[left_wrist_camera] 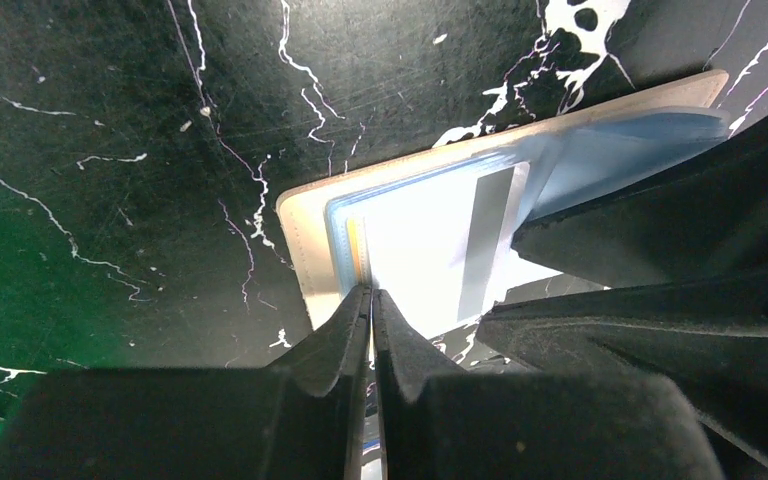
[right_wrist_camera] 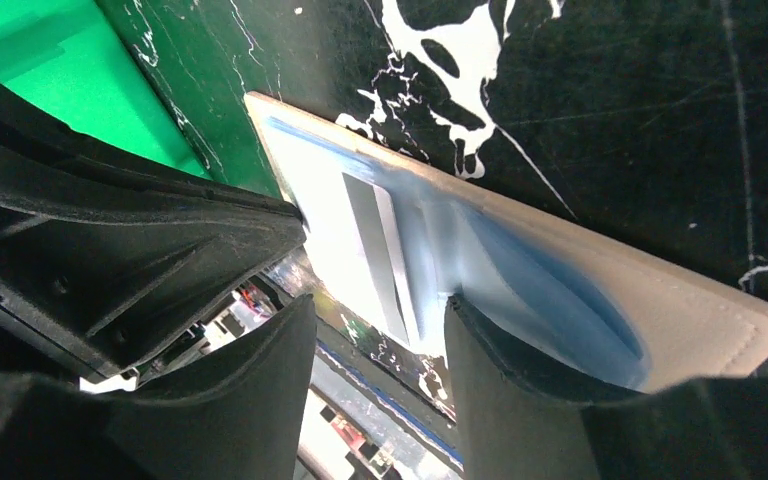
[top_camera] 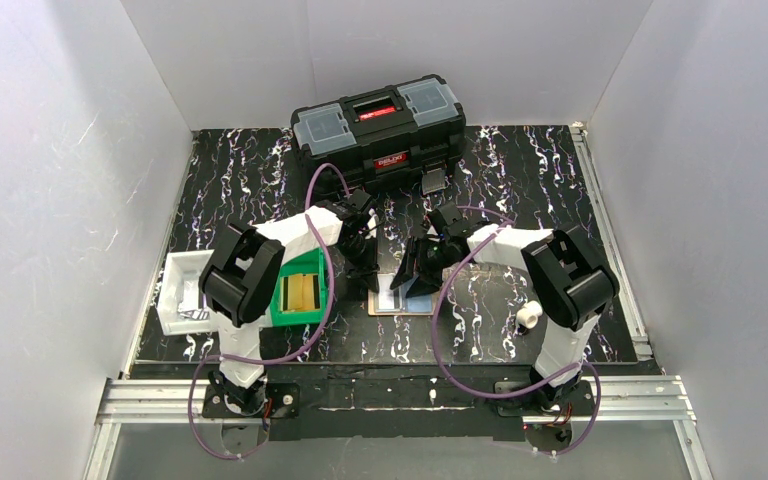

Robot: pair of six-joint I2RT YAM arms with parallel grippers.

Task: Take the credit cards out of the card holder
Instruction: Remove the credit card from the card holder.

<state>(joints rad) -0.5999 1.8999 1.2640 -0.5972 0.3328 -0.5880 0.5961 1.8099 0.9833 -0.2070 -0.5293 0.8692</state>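
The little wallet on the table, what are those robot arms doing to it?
They are trying to get the credit cards out of the card holder, which lies open on the table. The left tool is shut and presses its tips on one card. The right tool is open and rests on the holder's blue plastic sleeve, probably to keep it from sliding. Some cards are already out.

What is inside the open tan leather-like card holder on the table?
A pale card with a grey stripe, in light blue plastic sleeves. The black gripper fingers cover the rest.
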